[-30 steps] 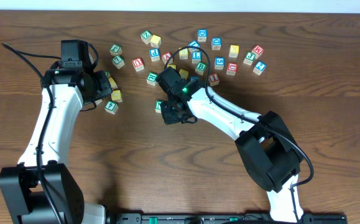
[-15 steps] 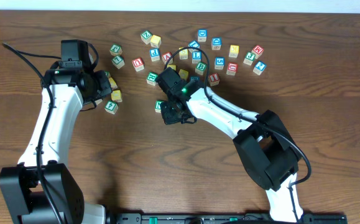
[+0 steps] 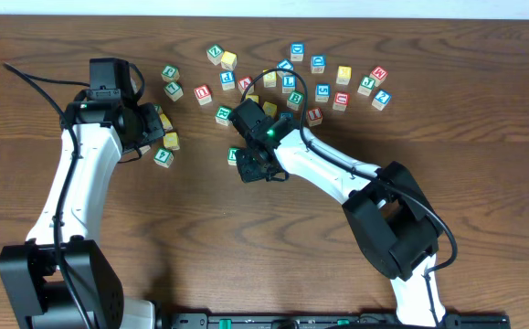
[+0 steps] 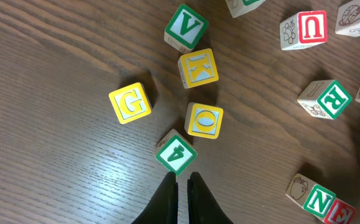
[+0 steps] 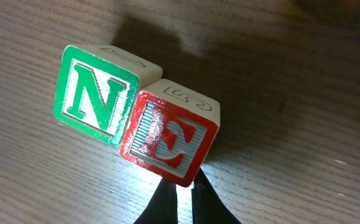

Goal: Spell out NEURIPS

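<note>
Near the middle of the worktop the green N cube and the red E cube sit side by side with faces touching, N to the left of E in the right wrist view, both a little tilted against the wood grain. The right hand is closed with nothing between its fingers, and its tips sit right at the lower corner of the E cube (whether they touch it cannot be told). Toward the far edge lies a loose scatter of other cubes – their letters are too small to read from overhead – and the right arm reaches across in front of some of them. Nearer the left edge, the left hand is also closed and empty, its tips well above the table and higher than a green cube marked 4. Crowded round that cube are a yellow O cube just beside it, a yellow K cube, a yellow G cube and a green V cube – none of them touching. Beyond this cluster, well apart from the N and E pair, stand the red U cube and the green R cube.
</note>
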